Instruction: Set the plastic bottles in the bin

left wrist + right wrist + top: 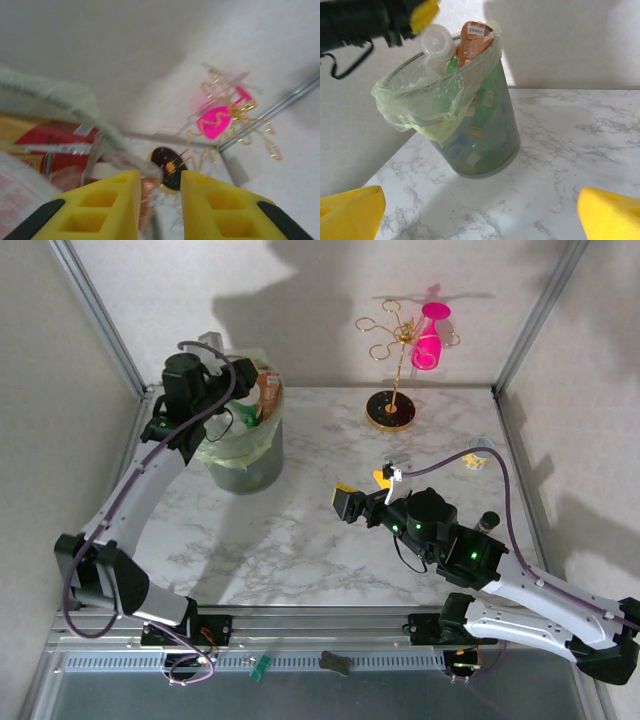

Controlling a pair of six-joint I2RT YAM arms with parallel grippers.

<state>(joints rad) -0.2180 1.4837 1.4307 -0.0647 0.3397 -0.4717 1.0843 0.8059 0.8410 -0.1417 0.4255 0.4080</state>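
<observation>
No legible text, brand, number or sign anywhere.

Closest candidates:
- Orange label (476, 36) on a bottle (470, 54) poking out of the bin (492, 145), which stands near the far left corner of the table (560, 165). A white patch near the label's top carries small print, too fine to read.
- Red label (55, 142) with white and yellow bands, left wrist view. It looks printed but is blurred out, and I can't tell what it sits on.
- Pale patches (479, 107) showing through the bin wall may be labels. Nothing on them resolves.
</observation>
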